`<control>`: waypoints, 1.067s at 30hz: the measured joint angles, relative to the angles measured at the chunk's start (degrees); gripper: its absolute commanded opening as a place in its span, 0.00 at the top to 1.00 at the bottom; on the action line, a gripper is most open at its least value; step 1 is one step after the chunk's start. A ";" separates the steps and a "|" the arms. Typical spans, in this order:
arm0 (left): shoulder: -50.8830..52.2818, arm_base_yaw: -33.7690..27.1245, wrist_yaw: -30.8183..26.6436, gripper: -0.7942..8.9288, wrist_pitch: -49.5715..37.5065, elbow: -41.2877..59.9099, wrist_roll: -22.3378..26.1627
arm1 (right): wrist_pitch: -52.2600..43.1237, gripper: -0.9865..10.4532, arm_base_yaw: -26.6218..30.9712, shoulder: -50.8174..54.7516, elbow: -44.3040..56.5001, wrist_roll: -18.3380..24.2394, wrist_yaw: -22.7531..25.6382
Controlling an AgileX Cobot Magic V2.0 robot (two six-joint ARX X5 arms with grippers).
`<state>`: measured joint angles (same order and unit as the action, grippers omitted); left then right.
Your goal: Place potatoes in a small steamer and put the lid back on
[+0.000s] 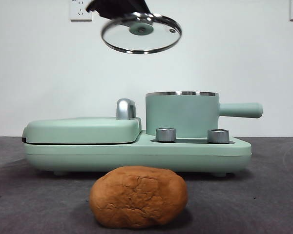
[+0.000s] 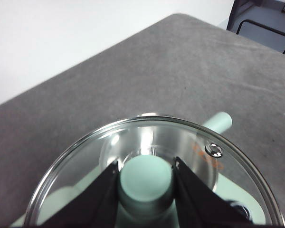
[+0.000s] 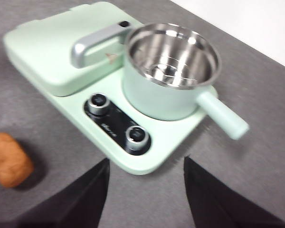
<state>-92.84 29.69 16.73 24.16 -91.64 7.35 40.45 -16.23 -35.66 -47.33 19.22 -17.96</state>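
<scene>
My left gripper (image 2: 146, 167) is shut on the mint-green knob of the glass lid (image 1: 141, 33) and holds it tilted high in the air, above and left of the small steamer (image 1: 182, 114). The steamer stands open on its base; its steel inside is empty in the right wrist view (image 3: 170, 71). The potato (image 1: 138, 196), an orange-brown cracked lump, lies on the grey table in front of the base. It also shows at the edge of the right wrist view (image 3: 9, 159). My right gripper (image 3: 146, 165) is open and empty, above the table in front of the control knobs.
The mint-green cooker base (image 1: 136, 151) carries a flat griddle cover (image 1: 83, 129) with a chrome handle (image 1: 125, 108) on the left and two steel knobs (image 1: 166, 134) in front. The steamer's side handle (image 1: 240, 110) points right. A white wall stands behind.
</scene>
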 measured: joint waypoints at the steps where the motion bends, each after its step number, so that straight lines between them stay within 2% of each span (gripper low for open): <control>1: 0.66 -0.13 0.00 0.90 0.39 0.35 -0.11 | 0.00 0.68 -0.74 -0.07 0.00 0.02 0.00; 8: 7.39 -1.03 -0.44 0.90 0.50 7.54 -0.68 | 0.00 0.67 -8.33 -3.52 0.00 0.70 0.17; 18: 21.38 -3.37 -4.48 0.90 0.15 20.72 -2.93 | -1.53 0.64 -19.96 -13.73 0.00 2.80 0.17; 25: 30.27 -6.43 -5.29 0.90 0.72 27.74 -5.07 | -5.88 0.64 -24.81 -22.64 0.00 3.32 0.15; 32: 34.36 -9.33 -5.88 0.90 2.73 29.29 -5.86 | -11.45 0.62 -28.52 -32.20 0.00 3.41 0.13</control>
<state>-58.48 20.36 10.85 26.89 -62.35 1.50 28.99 -44.75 -67.85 -47.33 22.63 -17.82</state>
